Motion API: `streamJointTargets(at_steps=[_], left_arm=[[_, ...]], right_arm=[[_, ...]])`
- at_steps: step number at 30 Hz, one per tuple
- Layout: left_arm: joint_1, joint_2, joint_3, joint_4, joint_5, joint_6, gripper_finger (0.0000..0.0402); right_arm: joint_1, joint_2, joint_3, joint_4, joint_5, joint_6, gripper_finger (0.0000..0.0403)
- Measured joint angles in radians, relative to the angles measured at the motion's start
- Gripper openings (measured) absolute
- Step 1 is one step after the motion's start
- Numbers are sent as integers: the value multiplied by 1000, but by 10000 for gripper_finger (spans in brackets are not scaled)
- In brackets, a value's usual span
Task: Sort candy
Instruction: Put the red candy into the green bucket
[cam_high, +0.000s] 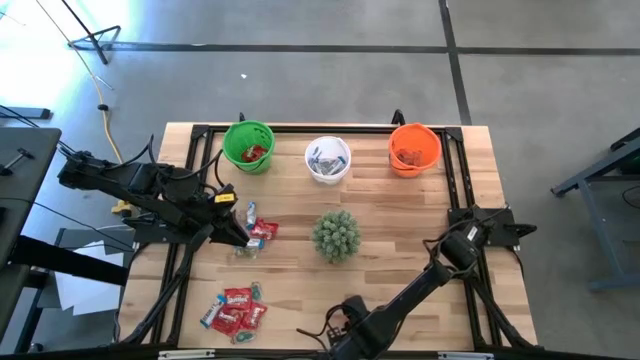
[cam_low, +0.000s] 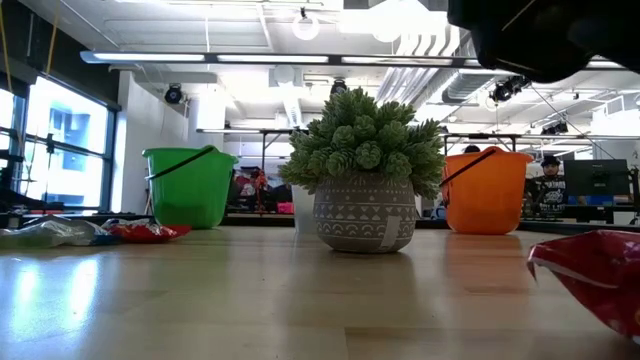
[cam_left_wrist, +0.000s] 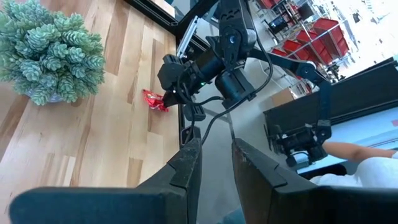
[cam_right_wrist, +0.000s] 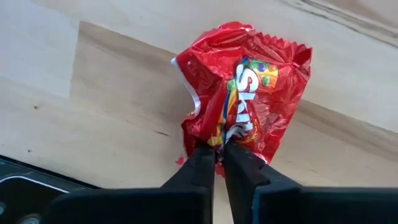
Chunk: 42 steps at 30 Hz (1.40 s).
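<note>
Red foil is what my right gripper (cam_right_wrist: 219, 157) has pinched: in the right wrist view my two dark fingers are drawn nearly together on the lower edge of a crumpled red candy packet (cam_right_wrist: 249, 87), which lies on the pale wooden table (cam_right_wrist: 93, 93).

From the high view, my right arm reaches to the near edge of the table, its gripper (cam_high: 335, 322) low at the picture's bottom. My left gripper (cam_high: 243, 237) is held high up and only appears beside a small scatter of candy (cam_high: 258, 232), red and light blue-and-white, on the left side of the table (cam_high: 400, 220). A second pile of red candy (cam_high: 235, 310) lies nearer the front left corner. Along the far edge stand a green cup (cam_high: 248, 146), a white cup (cam_high: 327, 158) and an orange cup (cam_high: 414, 148), each with sweets inside; a spiky green plant (cam_high: 336, 235) stands mid-table.

At table height, the plant (cam_low: 365, 165) in its patterned pot fills the middle, green cup (cam_low: 187, 186) left, orange cup (cam_low: 484, 190) right, and the red packet (cam_low: 592, 275) shows at the right edge.

Through the left wrist view, my left fingers (cam_left_wrist: 186, 171) stand partly apart with nothing between them; beyond, my right gripper (cam_left_wrist: 169, 99) touches the red packet (cam_left_wrist: 154, 99) near the plant (cam_left_wrist: 46, 53).
</note>
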Motion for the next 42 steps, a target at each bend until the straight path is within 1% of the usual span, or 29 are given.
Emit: streamJointTargets(at_steps=[3, 6, 11, 12, 15, 20, 25, 28, 31, 34, 38, 40, 42], left_arm=[[0, 0, 0, 0, 0, 0, 74], [0, 0, 0, 0, 0, 1, 74], [0, 0, 0, 0, 0, 2, 74], [0, 0, 0, 0, 0, 6, 74], [0, 0, 0, 1, 0, 21, 74], [-2, 20, 0, 43, -13, 69, 74], [-24, 57, -1, 186, -48, 207, 74], [-32, 76, -1, 275, -50, 314, 74], [-33, 93, -1, 353, -50, 397, 74], [-31, 107, -1, 409, -62, 427, 74], [-29, 113, -1, 414, -153, 422, 74], [-29, 113, -1, 414, -184, 425, 74], [-29, 110, -1, 413, -192, 436, 74]], right_arm=[[2, 12, 85, -69, 52, -37, 4], [-1, 28, 181, -172, 119, -69, 3], [-1, 16, 362, -318, 204, -125, 1], [-1, 11, 368, -326, 220, -139, 1], [-1, -37, 329, -302, 263, -149, 1], [-20, -77, 367, -325, 395, -180, 0], [-55, -123, 368, -245, 585, -244, 0], [-87, -133, 369, -178, 653, -331, 0], [-122, -148, 367, -79, 712, -456, 0], [-156, -171, 371, 36, 750, -603, 0], [-197, -185, 370, 172, 752, -802, 0], [-213, -199, 369, 217, 752, -882, 0], [-224, -219, 369, 241, 753, -940, 0]])
